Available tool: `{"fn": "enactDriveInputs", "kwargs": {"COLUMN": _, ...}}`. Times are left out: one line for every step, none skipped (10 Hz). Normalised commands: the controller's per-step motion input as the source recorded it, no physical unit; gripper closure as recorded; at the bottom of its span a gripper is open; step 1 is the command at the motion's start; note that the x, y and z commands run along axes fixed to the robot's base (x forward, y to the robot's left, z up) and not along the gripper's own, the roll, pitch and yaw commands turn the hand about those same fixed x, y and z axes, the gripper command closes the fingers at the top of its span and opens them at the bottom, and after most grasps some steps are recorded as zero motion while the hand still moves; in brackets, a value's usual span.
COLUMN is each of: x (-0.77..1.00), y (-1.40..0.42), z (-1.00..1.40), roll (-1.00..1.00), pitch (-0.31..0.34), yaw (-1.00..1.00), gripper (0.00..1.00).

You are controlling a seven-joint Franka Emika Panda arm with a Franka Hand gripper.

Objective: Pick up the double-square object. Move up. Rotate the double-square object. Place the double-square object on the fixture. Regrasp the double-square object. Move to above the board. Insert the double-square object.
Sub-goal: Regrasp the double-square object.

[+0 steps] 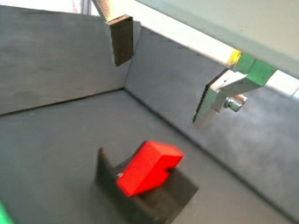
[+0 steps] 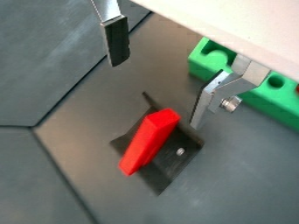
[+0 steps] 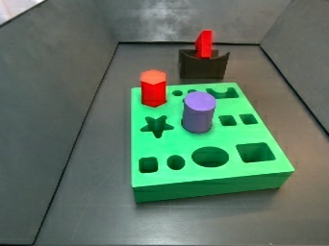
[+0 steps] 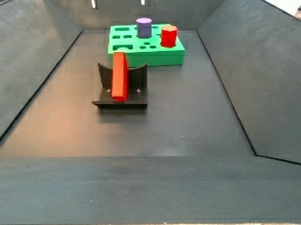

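The red double-square object (image 1: 149, 168) (image 2: 149, 140) rests leaning in the scooped top of the dark fixture (image 1: 163, 201) (image 2: 176, 162). In the side views the piece (image 3: 203, 43) (image 4: 119, 75) stands up from the fixture (image 3: 203, 67) (image 4: 135, 88), which sits just off one end of the green board (image 3: 206, 144) (image 4: 147, 48) (image 2: 233, 83). My gripper (image 1: 163, 89) (image 2: 159, 93) hangs open above the fixture. Its fingers (image 1: 121, 39) (image 2: 115, 39) are wide apart with nothing between them, clear of the piece.
A red hexagonal peg (image 3: 153, 86) (image 4: 170, 35) and a purple cylinder (image 3: 198, 110) (image 4: 143, 26) stand in the board. Sloping grey walls (image 3: 77, 106) (image 4: 223, 70) enclose the dark floor.
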Motion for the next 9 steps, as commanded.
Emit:
{"fn": "enactDriveInputs", "kwargs": {"x": 0.09, "y": -0.03, "z": -0.01, "roll": 1.0, "pitch": 0.098, "yaw": 0.06, "gripper": 0.0}}
{"fn": "enactDriveInputs", "kwargs": {"x": 0.1, "y": -0.03, "z": -0.01, "roll": 1.0, "pitch": 0.112, "yaw": 0.07, "gripper": 0.0}}
{"fn": "enactDriveInputs", "kwargs": {"x": 0.11, "y": -0.04, "z": -0.02, "roll": 1.0, "pitch": 0.142, "yaw": 0.09, "gripper": 0.0}}
{"fn": "enactDriveInputs", "kwargs": {"x": 0.12, "y": -0.04, "z": -0.02, "roll": 1.0, "pitch": 0.168, "yaw": 0.11, "gripper": 0.0}}
{"fn": "enactDriveInputs", "kwargs": {"x": 0.12, "y": -0.04, "z": -0.02, "roll": 1.0, "pitch": 0.193, "yaw": 0.14, "gripper": 0.0}}
{"fn": "enactDriveInputs", "kwargs": {"x": 0.13, "y": -0.05, "z": -0.03, "roll": 0.93, "pitch": 0.212, "yaw": 0.18, "gripper": 0.0}}
{"fn": "enactDriveInputs", "kwargs": {"x": 0.13, "y": -0.05, "z": -0.02, "roll": 0.76, "pitch": 0.193, "yaw": 0.2, "gripper": 0.0}}
{"fn": "enactDriveInputs", "kwargs": {"x": 0.13, "y": -0.05, "z": -0.02, "roll": 0.59, "pitch": 0.167, "yaw": 0.22, "gripper": 0.0}}
{"fn": "enactDriveInputs", "kwargs": {"x": 0.14, "y": -0.05, "z": -0.02, "roll": 0.36, "pitch": 0.132, "yaw": 0.23, "gripper": 0.0}}
